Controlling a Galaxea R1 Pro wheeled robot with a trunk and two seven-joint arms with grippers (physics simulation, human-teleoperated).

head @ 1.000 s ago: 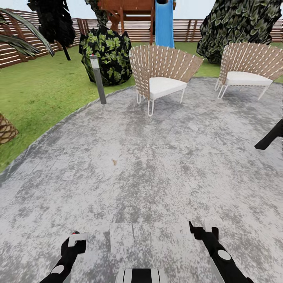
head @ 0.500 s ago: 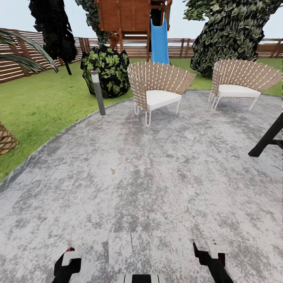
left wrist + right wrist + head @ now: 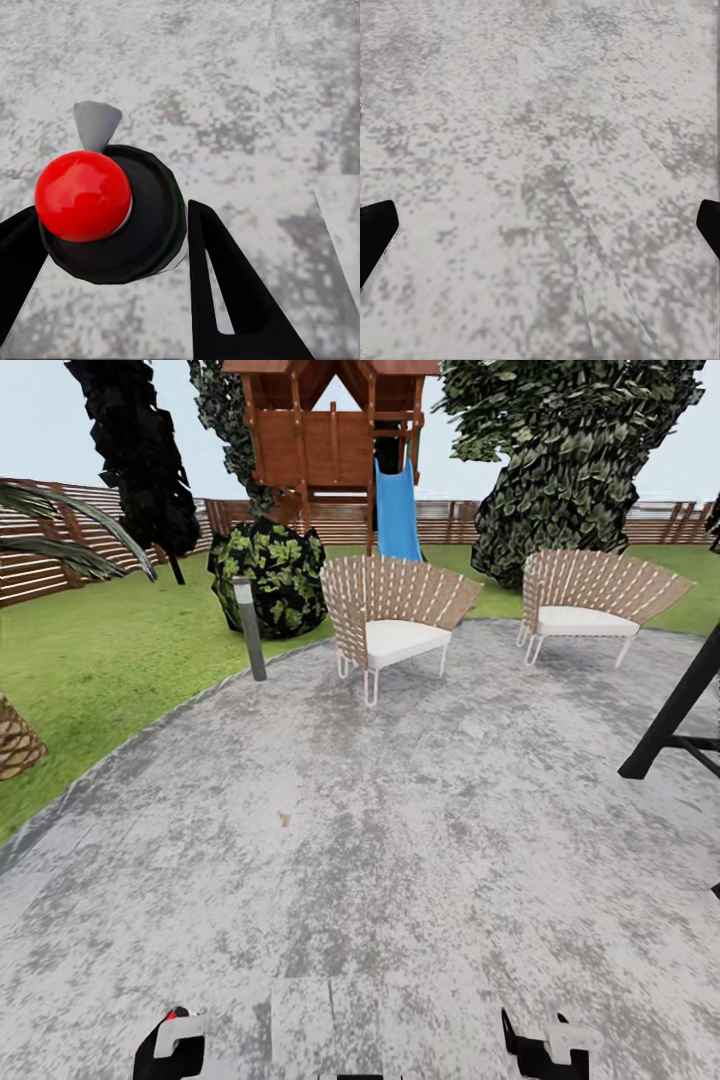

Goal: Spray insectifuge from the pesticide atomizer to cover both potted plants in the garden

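The pesticide atomizer (image 3: 112,214) sits clamped between the black fingers of the left gripper (image 3: 112,247), its red cap and dark round body facing the wrist camera, a grey nozzle tip poking out — no label or writing can be read on it. Beneath it lies the mottled grey patio (image 3: 400,810), which spreads out to the green lawn (image 3: 110,650). On the patio's far edge stand two woven chairs (image 3: 390,615), a bollard light (image 3: 248,625) beside the nearer one. Beyond the patio: a dark bush (image 3: 272,575), a wooden play tower with blue slide (image 3: 397,510), and the slatted fence (image 3: 40,565). The right gripper (image 3: 540,225) hangs wide apart over the patio, empty.
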